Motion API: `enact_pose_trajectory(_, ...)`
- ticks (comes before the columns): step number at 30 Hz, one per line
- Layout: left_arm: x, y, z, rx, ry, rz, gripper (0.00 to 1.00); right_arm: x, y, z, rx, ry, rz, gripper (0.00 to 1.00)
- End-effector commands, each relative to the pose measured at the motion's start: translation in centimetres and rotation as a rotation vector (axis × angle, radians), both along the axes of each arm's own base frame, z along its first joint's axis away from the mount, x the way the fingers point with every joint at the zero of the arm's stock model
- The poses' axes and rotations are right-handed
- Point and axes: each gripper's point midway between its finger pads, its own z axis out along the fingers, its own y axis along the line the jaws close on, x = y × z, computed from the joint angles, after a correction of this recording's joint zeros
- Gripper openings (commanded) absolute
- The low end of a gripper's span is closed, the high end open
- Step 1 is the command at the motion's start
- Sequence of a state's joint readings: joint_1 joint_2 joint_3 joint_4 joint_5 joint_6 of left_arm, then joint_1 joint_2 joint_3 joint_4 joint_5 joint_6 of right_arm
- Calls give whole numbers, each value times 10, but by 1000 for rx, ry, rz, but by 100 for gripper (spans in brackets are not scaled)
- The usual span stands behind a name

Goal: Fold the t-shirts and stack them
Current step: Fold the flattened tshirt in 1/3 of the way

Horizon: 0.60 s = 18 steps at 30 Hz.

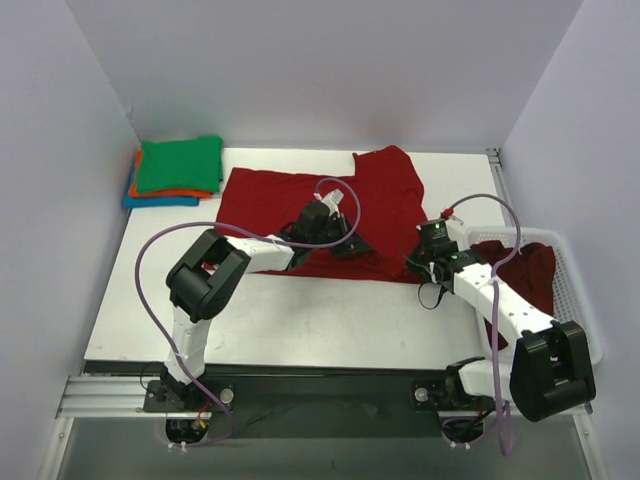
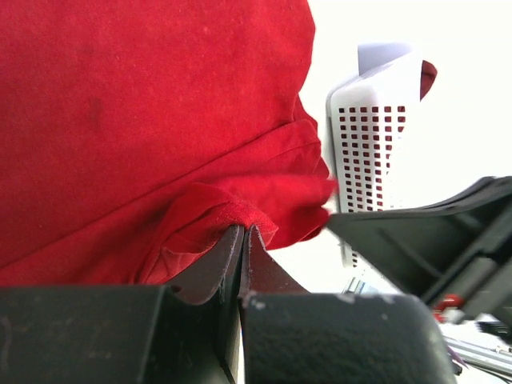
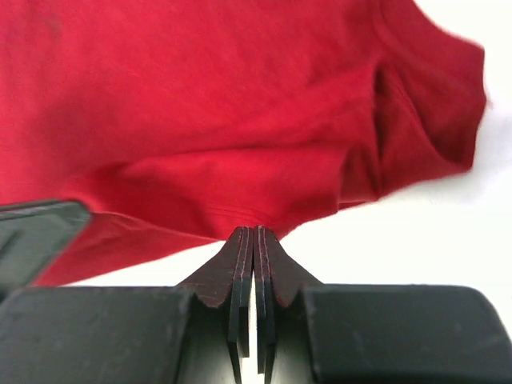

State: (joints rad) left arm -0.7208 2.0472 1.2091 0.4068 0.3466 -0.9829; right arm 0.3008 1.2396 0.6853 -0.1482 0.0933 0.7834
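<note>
Shirt-folding at a white table: a red t-shirt lies spread across the middle of the surface, its body running leftward and one sleeve reaching toward the back wall; both arms lean in over its near edge.

The left gripper has its fingers pressed together on a small bunched fold of the red cloth, which puckers upward just at the tips; in the overhead view this grip sits on the shirt's near-middle area.

The right gripper is closed tight, its fingertips meeting right at the shirt's hem near the right-hand corner, beside a sleeve that lies rumpled on the table; whether any cloth is caught between the tips cannot be told.

At the far left corner sits a stack of folded shirts: a green t-shirt on top, an orange t-shirt under it, a blue t-shirt at the bottom.

To the right of the table stands a white slotted basket, just beside the right arm; a dark red shirt lies heaped inside it.
</note>
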Motion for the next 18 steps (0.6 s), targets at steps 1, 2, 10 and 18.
enact_pose_trajectory(1, 14, -6, 35, -55, -70, -8, 0, 12, -9, 20, -43, -18, -10, 0)
enact_pose_trajectory(2, 18, -6, 39, -63, -77, -5, 0, 19, -9, 28, -47, -34, -6, 0)
enact_pose_trajectory(10, 47, -3, 39, -60, -62, 45, 0, 65, -14, 45, -76, -58, 0, 0)
enact_pose_trajectory(18, 76, -11, 37, -74, -56, 57, 0, 107, -13, 59, -36, -104, 32, 0)
